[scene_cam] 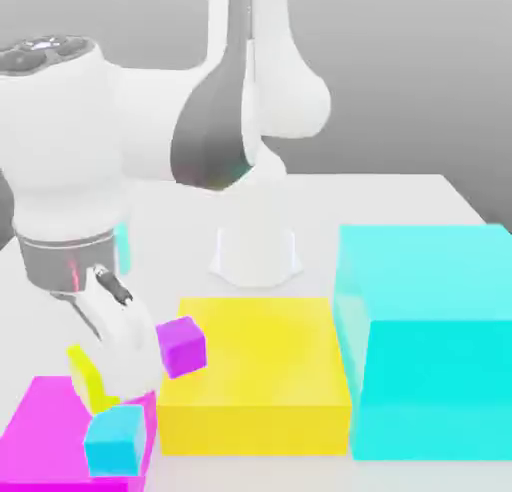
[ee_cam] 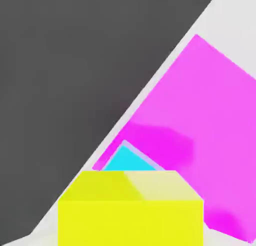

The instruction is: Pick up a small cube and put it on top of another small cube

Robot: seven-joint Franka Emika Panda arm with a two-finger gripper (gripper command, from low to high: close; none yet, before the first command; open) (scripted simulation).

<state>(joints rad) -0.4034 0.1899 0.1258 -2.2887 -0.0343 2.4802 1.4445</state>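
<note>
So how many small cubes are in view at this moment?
3: the yellow cube held in the jaws, the cyan cube on the magenta block, the purple cube on the yellow block. Others may be hidden.

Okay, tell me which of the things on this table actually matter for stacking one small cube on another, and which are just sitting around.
Part of the job:
- small yellow cube, held in the shut gripper
- small cyan cube, on the magenta block, apparently the one to stack on

Just lying about:
- small purple cube
- broad yellow block
- big cyan block
</note>
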